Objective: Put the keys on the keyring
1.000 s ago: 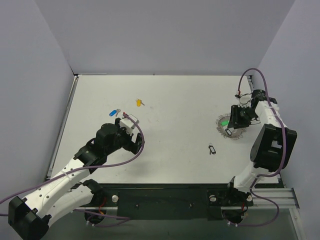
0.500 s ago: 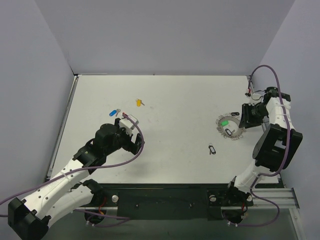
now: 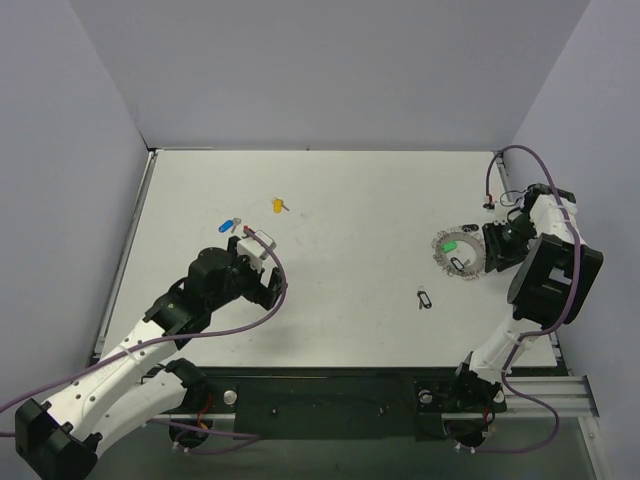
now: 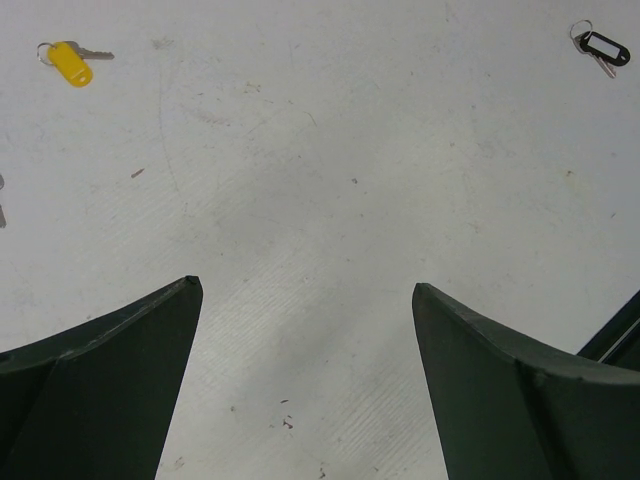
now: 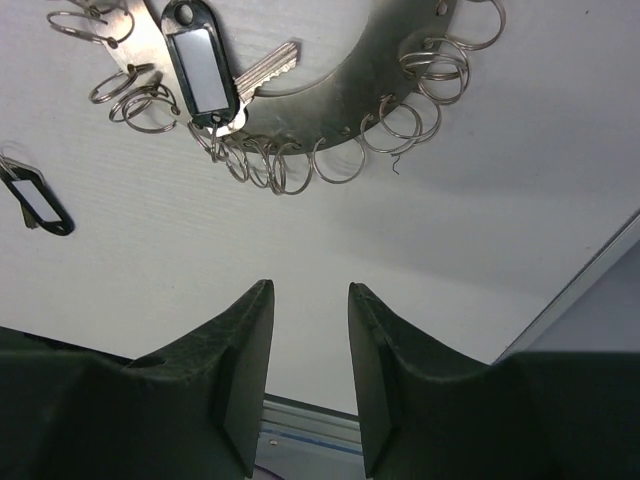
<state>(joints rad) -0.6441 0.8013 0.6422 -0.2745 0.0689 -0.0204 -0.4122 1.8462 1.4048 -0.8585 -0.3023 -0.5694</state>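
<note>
The white table carries everything spread out flat, probably so that each small piece can be reached from above without disturbing another.

The keyring, a flat metal plate with split rings fanned around its rim, lies near the right edge. The right gripper hovers just beside it with its jaws drawn narrow and nothing between them. That looks like a stance for pinning the plate or teasing one ring, and the rings sit just beyond its fingertips.

The left gripper is spread as wide as it goes and is empty, high over bare table on the left side. That suits fetching a loose key.

- The yellow key lies ahead of the left gripper and off to its left, well clear of the fingers.
- The blue key lies near the yellow one, farther left.
- The green key rests on the keyring. The top view is too coarse to say whether it is threaded or merely lying there.
- A black-tagged key seems hooked on a ring.
- A second black-tagged key lies loose nearby
</note>
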